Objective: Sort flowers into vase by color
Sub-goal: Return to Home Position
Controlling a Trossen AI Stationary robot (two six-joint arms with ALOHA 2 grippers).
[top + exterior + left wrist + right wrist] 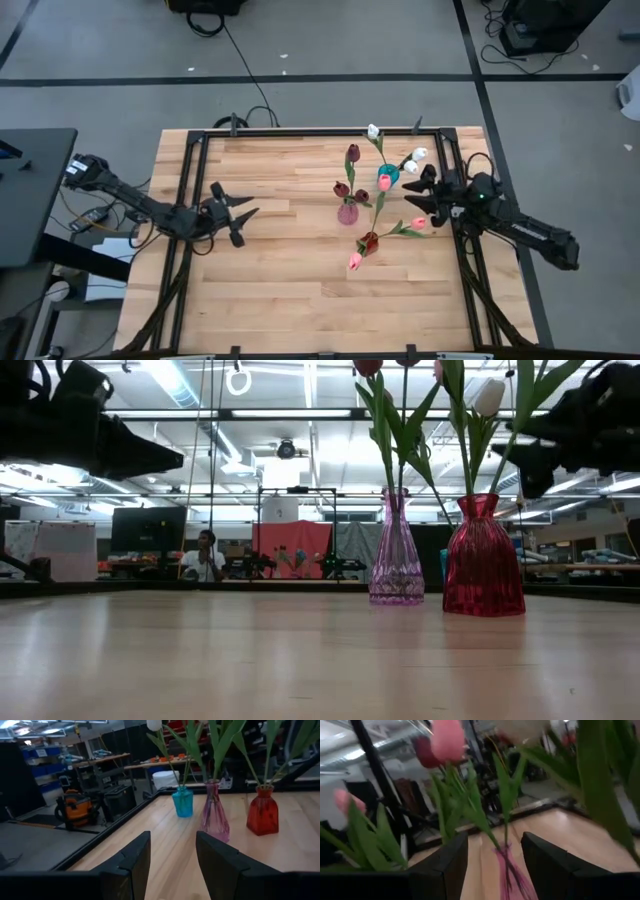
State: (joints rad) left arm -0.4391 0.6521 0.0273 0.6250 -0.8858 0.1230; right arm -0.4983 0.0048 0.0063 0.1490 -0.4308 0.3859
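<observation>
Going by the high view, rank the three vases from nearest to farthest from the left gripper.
1. Purple vase: level with the left gripper, on its right in the picture.
2. Red vase: just beyond, lower in the picture.
3. Blue vase: farthest right, higher in the picture.

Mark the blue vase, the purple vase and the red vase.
blue vase [183, 804]: left wrist view, on its body.
purple vase [216, 822]: left wrist view, on its wide lower body.
red vase [262, 815]: left wrist view, on its belly.
</observation>
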